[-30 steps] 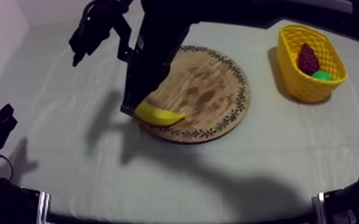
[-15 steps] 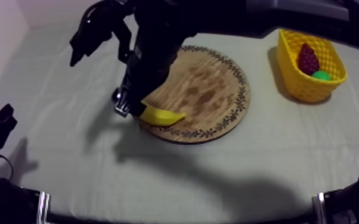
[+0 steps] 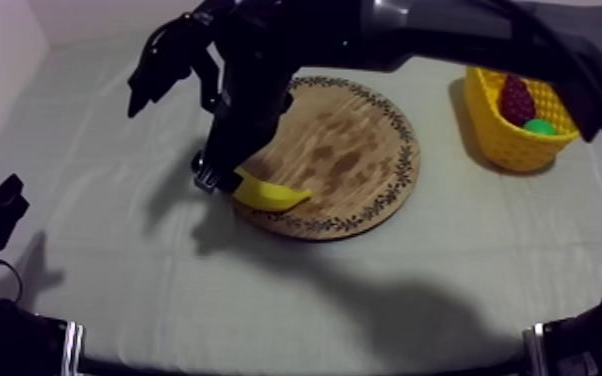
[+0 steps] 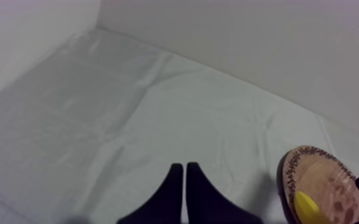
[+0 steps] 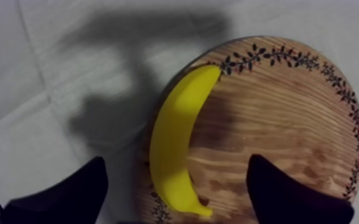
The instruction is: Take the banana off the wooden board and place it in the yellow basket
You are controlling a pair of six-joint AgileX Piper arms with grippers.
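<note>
Here, creased grey-white cloth (image 3: 115, 265) covers table, arm shadow dark on it beside round wooden board (image 3: 360, 150). Pale wall (image 4: 247, 36) rises behind far edge. Banana (image 5: 175, 134) lies along board's patterned rim. Right gripper (image 5: 176, 162) low over it, fingers apart, one over cloth, other over board, banana between, untouched. Left gripper (image 4: 183, 179) over bare cloth, fingers together. Yellow basket (image 3: 500, 138) well apart, small red fruit (image 3: 515, 98) inside.
</note>
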